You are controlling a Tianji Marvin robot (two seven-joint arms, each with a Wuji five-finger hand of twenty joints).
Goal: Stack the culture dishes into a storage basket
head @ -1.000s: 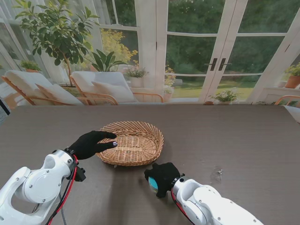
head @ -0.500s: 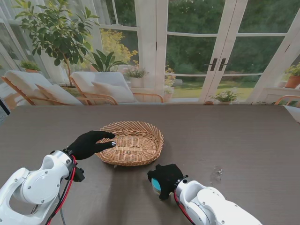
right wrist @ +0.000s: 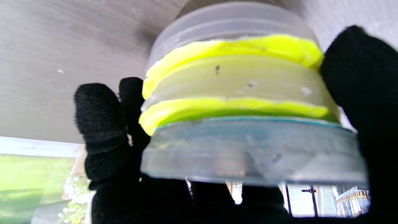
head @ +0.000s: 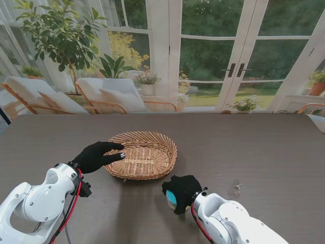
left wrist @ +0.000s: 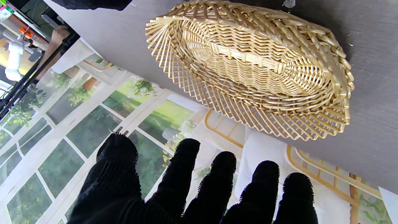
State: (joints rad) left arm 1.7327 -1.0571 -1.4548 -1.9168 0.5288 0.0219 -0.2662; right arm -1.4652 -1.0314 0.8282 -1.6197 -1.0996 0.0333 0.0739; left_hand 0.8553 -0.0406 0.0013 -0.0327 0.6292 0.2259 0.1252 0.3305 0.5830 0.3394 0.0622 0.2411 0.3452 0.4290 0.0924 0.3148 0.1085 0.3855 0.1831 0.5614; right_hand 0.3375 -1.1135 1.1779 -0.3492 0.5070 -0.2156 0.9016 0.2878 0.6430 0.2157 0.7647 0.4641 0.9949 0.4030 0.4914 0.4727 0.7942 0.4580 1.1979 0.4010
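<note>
An oval wicker basket (head: 143, 154) sits on the dark table, with nothing visible inside; the left wrist view shows its woven bottom (left wrist: 248, 65). My left hand (head: 98, 155), in a black glove, rests at the basket's left rim with fingers spread and holds nothing. My right hand (head: 182, 192) is nearer to me, to the right of the basket, shut on a stack of culture dishes (head: 171, 198). The right wrist view shows the stack (right wrist: 242, 102) close up: clear dishes with yellow-green and blue layers, gloved fingers (right wrist: 102, 124) on both sides.
The dark table (head: 264, 152) stretches to the right and far side of the basket. A small pale smear (head: 234, 188) marks it right of my right hand. Glass doors, chairs and plants stand beyond the far edge.
My right hand has moved a little to the right and nearer to me with the stack of dishes in it. The left hand and the basket have stayed put.
</note>
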